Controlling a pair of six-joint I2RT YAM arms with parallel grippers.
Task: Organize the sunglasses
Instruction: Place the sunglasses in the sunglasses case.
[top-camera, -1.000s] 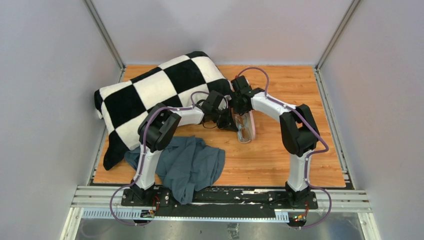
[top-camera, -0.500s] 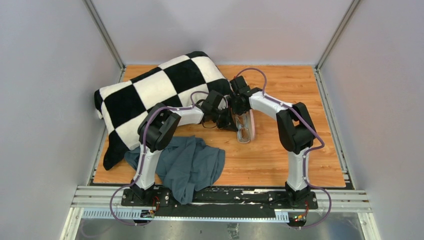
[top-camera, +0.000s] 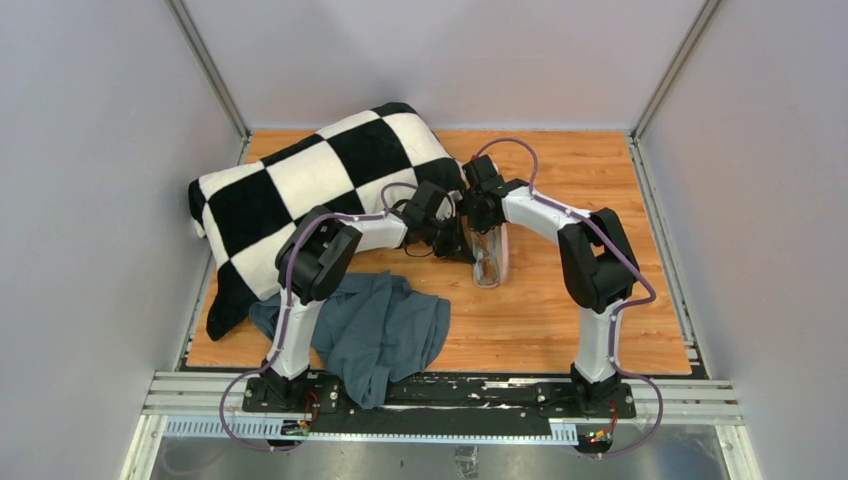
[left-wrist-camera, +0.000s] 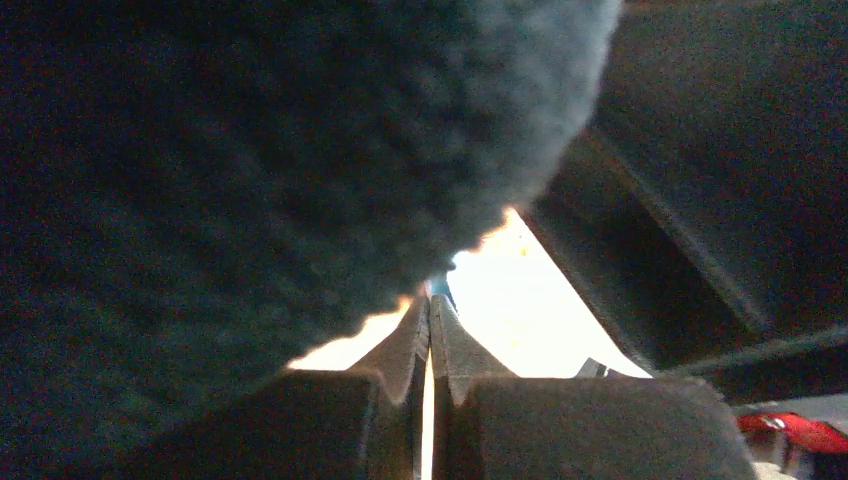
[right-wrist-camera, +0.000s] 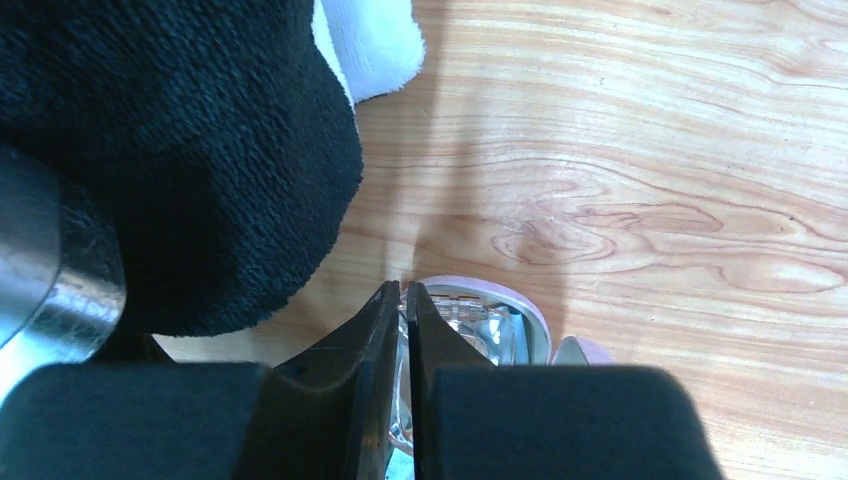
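The sunglasses (top-camera: 486, 264) lie in the open pink case (top-camera: 506, 250) at mid table; their clear-amber lens and thin frame show in the right wrist view (right-wrist-camera: 478, 330) inside the case rim (right-wrist-camera: 500, 294). My right gripper (top-camera: 482, 228) is at the case's far end, its jaws (right-wrist-camera: 404, 292) shut to a thin slit on the glasses' frame. My left gripper (top-camera: 460, 246) is against the case's left side, jaws shut tip to tip (left-wrist-camera: 430, 302); a speck of blue shows at the tips, and I cannot tell whether anything is pinched.
A black-and-white checked blanket (top-camera: 300, 190) lies heaped at the back left, touching both wrists, and fills the left wrist view (left-wrist-camera: 250, 150). A crumpled grey-blue garment (top-camera: 385, 330) lies front left. Bare wood floor (top-camera: 600, 200) lies to the right, walls all round.
My right wrist has shifted slightly towards the case. The case, the glasses and the left arm have barely moved.
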